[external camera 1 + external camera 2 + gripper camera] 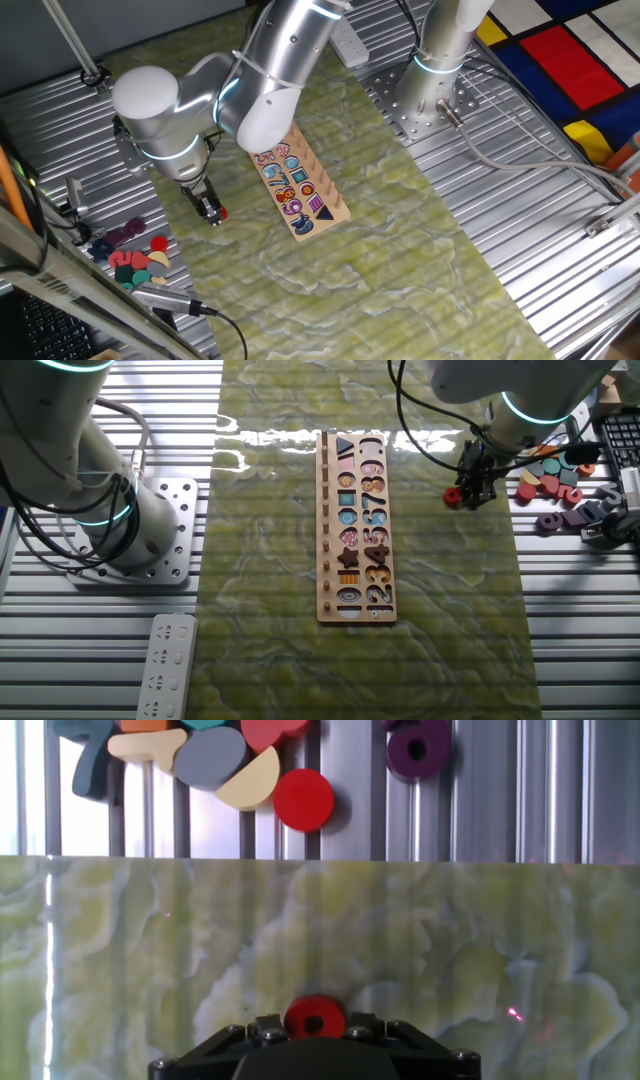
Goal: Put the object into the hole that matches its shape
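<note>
My gripper [212, 213] is shut on the object, a small bright-red round piece [315, 1017] with a hole in its middle. It holds the piece just above the green mat, near the mat's edge. In the other fixed view the gripper [470, 493] and the red piece [453, 495] sit right of the wooden puzzle board [355, 525]. The board [303, 188] lies on the mat, with number and shape pieces in it and most of its holes open.
Several loose coloured pieces [135, 258] lie on the ribbed metal table beside the mat; in the hand view a red disc [304, 799] and a purple ring [418, 747] are among them. A second arm's base [437, 75] stands at the back. A white power strip [165, 667] lies off the mat.
</note>
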`<state>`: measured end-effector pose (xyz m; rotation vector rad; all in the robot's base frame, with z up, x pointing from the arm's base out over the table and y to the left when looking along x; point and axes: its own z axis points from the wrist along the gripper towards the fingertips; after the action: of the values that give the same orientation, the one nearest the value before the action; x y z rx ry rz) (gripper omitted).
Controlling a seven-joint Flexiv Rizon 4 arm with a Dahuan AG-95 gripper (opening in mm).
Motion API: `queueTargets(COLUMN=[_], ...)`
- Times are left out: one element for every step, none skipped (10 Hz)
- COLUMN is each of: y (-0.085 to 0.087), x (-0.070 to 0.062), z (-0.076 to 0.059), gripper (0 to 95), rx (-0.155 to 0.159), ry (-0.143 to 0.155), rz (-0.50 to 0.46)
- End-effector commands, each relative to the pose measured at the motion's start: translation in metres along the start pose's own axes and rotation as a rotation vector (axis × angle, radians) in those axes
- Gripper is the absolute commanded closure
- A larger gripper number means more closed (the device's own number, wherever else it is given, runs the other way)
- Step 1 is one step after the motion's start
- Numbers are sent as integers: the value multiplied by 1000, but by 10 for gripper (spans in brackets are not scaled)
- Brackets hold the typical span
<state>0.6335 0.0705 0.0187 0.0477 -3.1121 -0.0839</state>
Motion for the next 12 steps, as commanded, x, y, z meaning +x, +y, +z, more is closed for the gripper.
queueTargets(y=[0,0,0,0,0,1,2,3,3,5,6,6], x=[1,1,1,1,1,1,3,7,10,22,34,42], z=[1,1,1,1,0,-5,-13,-22,-26,-40,-46,-49], gripper=[760,950,950,950,950,950,950,950,950,950,950,950], rx=[4,6,7,6,5,7,6,5,2,-3,-4,-5], ry=[-3,-3,-4,-4,-3,1,4,5,4,4,5,5], rz=[-1,0,0,-3,-3,-3,3,14,25,30,35,39])
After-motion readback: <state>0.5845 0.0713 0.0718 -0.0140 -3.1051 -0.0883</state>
